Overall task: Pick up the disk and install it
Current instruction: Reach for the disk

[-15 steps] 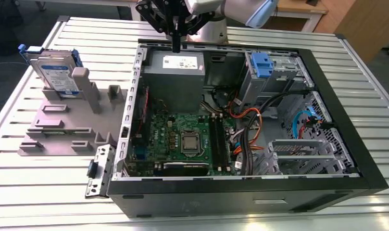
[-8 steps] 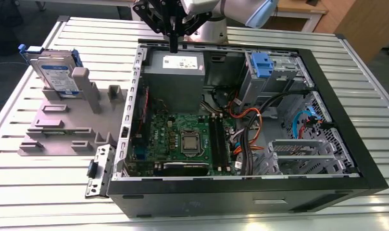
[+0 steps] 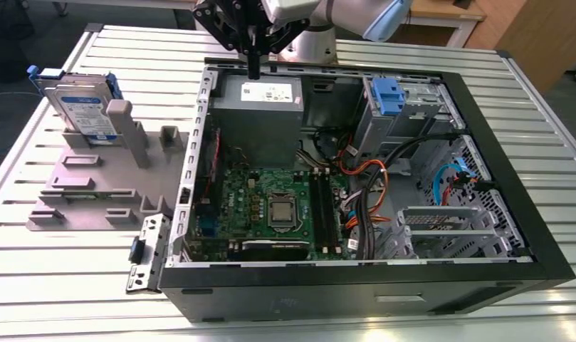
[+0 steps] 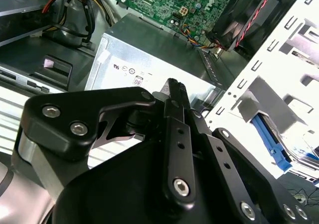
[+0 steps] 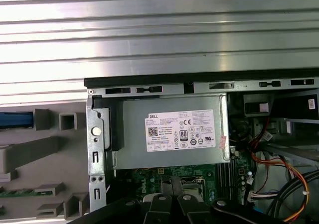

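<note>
**End effector [image 3: 254, 74] closed and empty, disk [image 3: 83, 107] in its holder [image 3: 97, 185]**

The disk stands upright in the grey holder on the table [image 3: 69, 299], well apart from the end effector, toward the exterior view's left of it. The end effector is closed, gripping nothing, and hangs just above the silver power supply [image 3: 259, 96] inside the open computer case [image 3: 364, 285]. Farther toward the exterior view's right sits a blue drive-bay carrier [image 3: 387, 96].
</note>
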{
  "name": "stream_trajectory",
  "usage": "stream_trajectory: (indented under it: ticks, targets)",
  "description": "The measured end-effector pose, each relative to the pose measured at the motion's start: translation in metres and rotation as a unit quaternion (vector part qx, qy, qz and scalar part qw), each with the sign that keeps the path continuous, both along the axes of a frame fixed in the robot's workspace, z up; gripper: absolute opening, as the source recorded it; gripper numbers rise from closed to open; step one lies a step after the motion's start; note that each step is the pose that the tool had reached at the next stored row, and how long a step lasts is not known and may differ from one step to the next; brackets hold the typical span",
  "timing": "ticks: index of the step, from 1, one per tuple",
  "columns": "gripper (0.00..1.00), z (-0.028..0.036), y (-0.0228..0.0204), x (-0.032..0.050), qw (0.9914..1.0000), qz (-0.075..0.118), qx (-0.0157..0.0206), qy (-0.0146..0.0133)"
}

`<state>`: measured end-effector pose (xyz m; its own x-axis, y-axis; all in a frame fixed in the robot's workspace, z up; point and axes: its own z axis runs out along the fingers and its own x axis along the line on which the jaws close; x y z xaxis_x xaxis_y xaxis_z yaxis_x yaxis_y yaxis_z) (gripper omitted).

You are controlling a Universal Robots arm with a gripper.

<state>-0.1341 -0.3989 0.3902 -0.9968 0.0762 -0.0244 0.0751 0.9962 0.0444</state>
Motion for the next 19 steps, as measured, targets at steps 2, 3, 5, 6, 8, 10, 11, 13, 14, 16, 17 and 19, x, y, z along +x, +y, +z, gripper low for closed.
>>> stream_trajectory:
  ticks: [2, 3, 5, 6, 8, 10, 11, 13, 14, 16, 17, 19]
  targets:
    - [0.11, -0.0034, 0.0, -0.0062, 1.0, 0.0, 0.0, 0.0]
    - [0.11, -0.0078, 0.0, -0.013, 1.0, 0.0, 0.0, 0.0]
    - [0.11, -0.0079, 0.0, -0.0134, 1.0, 0.0, 0.0, 0.0]
    - [0.11, -0.008, 0.0, -0.0136, 1.0, 0.0, 0.0, 0.0]
    - [0.11, -0.0082, 0.0, -0.0141, 1.0, 0.0, 0.0001, -0.0001]
    - [0.11, -0.0082, 0.0, -0.0148, 1.0, 0.0, 0.0, 0.0]
    - [0.11, -0.0082, 0.0, -0.0152, 1.0, 0.0, 0.0, 0.0]
    - [0.11, -0.0083, 0.0, -0.0155, 1.0, 0.0, 0.0, 0.0]
    - [0.11, -0.0083, 0.0, -0.0156, 1.0, 0.0, 0.0, 0.0]
    - [0.11, -0.0084, 0.0, -0.0158, 1.0, 0.0, 0.0, 0.0]
    - [0.11, -0.0084, 0.0, -0.016, 1.0, 0.0, 0.0, 0.0]
    - [0.11, -0.0084, 0.0, -0.0166, 1.0, 0.0, 0.0, 0.0]
